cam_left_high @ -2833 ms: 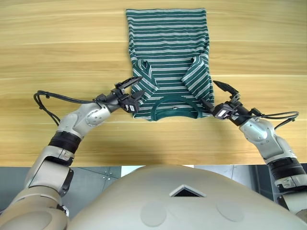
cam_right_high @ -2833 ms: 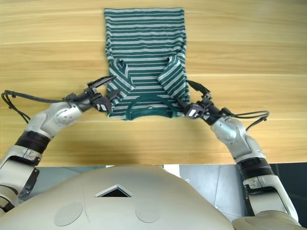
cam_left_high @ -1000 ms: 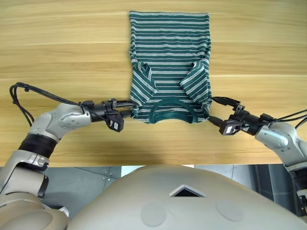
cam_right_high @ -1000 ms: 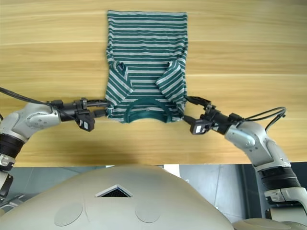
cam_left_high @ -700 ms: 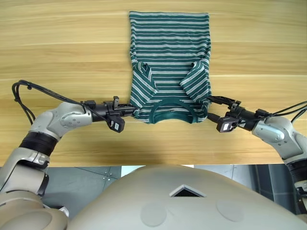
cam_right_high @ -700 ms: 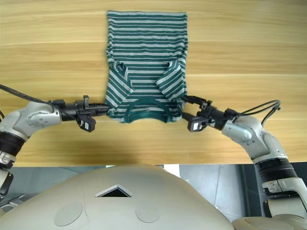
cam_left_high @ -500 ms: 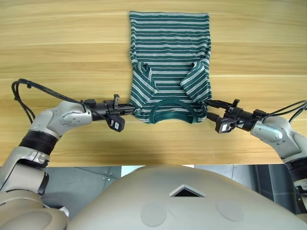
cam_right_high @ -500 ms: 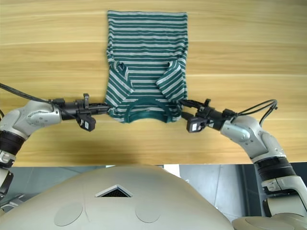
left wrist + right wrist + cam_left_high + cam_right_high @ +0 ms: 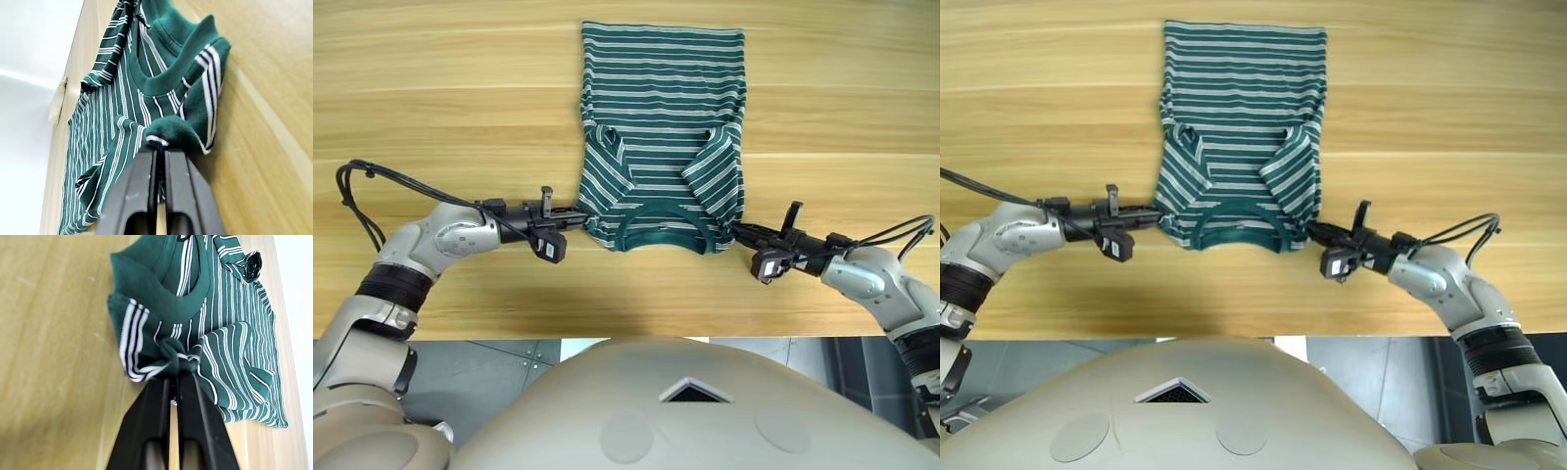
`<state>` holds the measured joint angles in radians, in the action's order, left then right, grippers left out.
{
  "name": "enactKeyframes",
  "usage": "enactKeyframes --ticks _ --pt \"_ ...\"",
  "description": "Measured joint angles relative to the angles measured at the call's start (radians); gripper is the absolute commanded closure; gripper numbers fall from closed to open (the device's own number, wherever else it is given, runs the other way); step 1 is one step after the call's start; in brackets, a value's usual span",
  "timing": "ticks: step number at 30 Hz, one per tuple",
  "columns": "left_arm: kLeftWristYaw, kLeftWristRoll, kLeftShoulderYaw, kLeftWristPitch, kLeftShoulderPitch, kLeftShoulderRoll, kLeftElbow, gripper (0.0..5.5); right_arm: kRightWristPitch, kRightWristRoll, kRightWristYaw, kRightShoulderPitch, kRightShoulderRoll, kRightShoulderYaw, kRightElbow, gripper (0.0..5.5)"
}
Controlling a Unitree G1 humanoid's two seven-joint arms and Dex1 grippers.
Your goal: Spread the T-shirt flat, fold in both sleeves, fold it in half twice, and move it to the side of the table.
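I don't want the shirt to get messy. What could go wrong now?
The left gripper and right gripper each pinch just a small bunch at a near corner of the T-shirt, so it might slip out when lifted. The folded-in sleeves could flop open during the fold.

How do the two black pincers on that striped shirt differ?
The left end effector grips the T-shirt at its near left shoulder corner, the right end effector at its near right one. The right end effector sits slightly nearer the table edge than the left. Both are shut on bunched fabric.
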<state>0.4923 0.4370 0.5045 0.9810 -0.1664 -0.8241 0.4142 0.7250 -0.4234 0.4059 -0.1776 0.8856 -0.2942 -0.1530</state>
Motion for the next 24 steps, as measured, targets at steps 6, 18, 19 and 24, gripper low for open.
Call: enactKeyframes --ticks 6,18,19,24 --pt "0.000 -0.101 -0.008 -0.008 0.085 -0.004 -0.047 5.49 0.000 0.019 -0.001 -0.029 -0.004 0.011 0.020 5.50" --pt "-0.080 -0.248 -0.159 -0.152 0.599 -0.028 -0.400 5.50 -0.030 0.250 0.010 -0.405 -0.003 0.189 0.310 5.50" --pt "-0.091 -0.249 -0.177 -0.161 0.587 -0.009 -0.398 5.50 -0.035 0.271 0.014 -0.380 -0.010 0.191 0.313 5.50" --pt "-0.179 -0.231 -0.275 -0.225 0.358 0.132 -0.305 5.50 -0.094 0.309 0.021 -0.115 -0.081 0.208 0.214 5.50"
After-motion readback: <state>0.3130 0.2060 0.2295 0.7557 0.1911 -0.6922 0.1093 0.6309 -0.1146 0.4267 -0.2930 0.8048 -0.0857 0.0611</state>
